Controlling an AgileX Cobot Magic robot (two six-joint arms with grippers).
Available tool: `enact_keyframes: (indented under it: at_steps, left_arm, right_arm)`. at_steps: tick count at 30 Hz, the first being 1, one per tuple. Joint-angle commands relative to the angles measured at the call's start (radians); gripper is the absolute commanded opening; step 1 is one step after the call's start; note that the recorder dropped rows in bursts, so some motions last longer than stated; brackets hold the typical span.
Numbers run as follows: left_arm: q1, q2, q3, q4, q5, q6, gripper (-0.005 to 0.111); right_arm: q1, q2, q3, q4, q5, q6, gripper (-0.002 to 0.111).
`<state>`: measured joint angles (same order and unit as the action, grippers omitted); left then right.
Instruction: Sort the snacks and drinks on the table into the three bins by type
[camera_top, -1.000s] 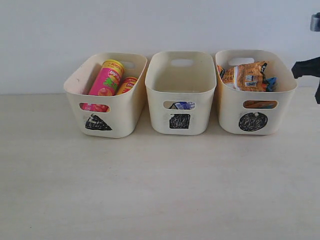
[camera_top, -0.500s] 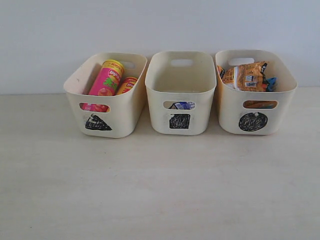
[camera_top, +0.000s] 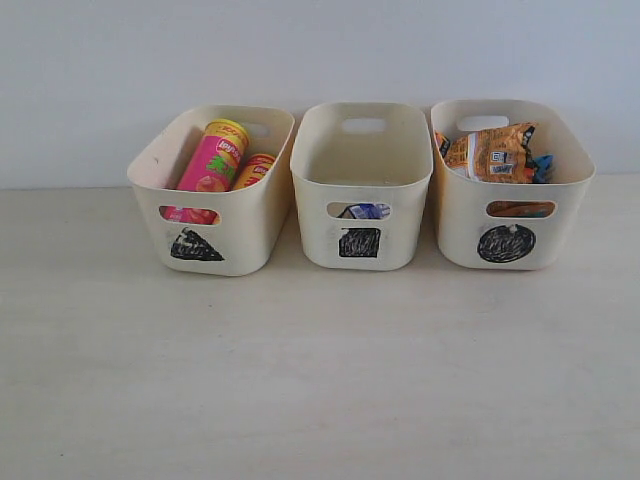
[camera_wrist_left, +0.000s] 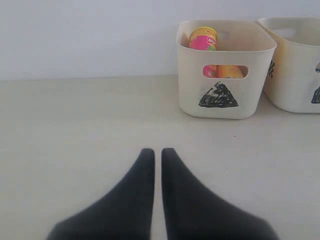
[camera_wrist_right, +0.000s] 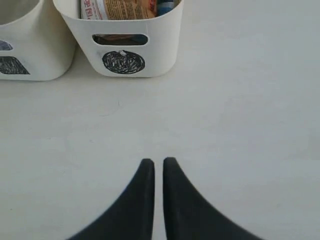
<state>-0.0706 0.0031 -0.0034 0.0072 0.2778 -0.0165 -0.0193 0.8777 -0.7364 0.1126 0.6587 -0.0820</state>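
Nearest the wrist cameras, the left fingers (camera_wrist_left: 146, 156) are seen drawn narrow, with only a thin slit between the tips and nothing held. The right fingers (camera_wrist_right: 146, 168) are found in the same condition, narrow and holding nothing. Both pairs are poised over bare counter (camera_top: 320, 380), well apart from the bins, and neither arm appears in the exterior view.

No snack or drink is seen lying on the counter in any view.

Farther back, the three bins are ranged in a row before the wall. In the triangle bin (camera_top: 240, 235), the pink tube (camera_top: 212, 160) and the yellow tube (camera_top: 255, 168) are seen leaning together, lids uppermost. In the square bin (camera_top: 400, 235), a blue-and-white carton (camera_top: 365, 211) is glimpsed through the handle cut-out. The rest of that bin's floor is hidden by its wall, so the dark purple carton cannot be confirmed. In the circle bin (camera_top: 455, 230), the orange bag (camera_top: 490, 152) is seen standing above the rim, with the blue bag (camera_top: 541, 165) tucked just beside it.

The sorting is judged complete or very nearly so: tubes, cartons and bags are each grouped apart. The one item left open is the unseen purple carton, which is presumed to be low in the square bin.
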Motion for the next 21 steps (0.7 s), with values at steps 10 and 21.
enact_keyframes:
  at_steps: [10, 21]
  left_arm:
    - [0.003, -0.003, 0.003, 0.003, -0.009, -0.009, 0.004]
    - [0.003, -0.003, 0.003, 0.003, -0.009, -0.009, 0.004]
  right_arm:
    - [-0.006, -0.029, 0.019, 0.013, -0.067, -0.006, 0.001]
    - [-0.006, -0.217, 0.332, 0.013, -0.390, -0.018, 0.001]
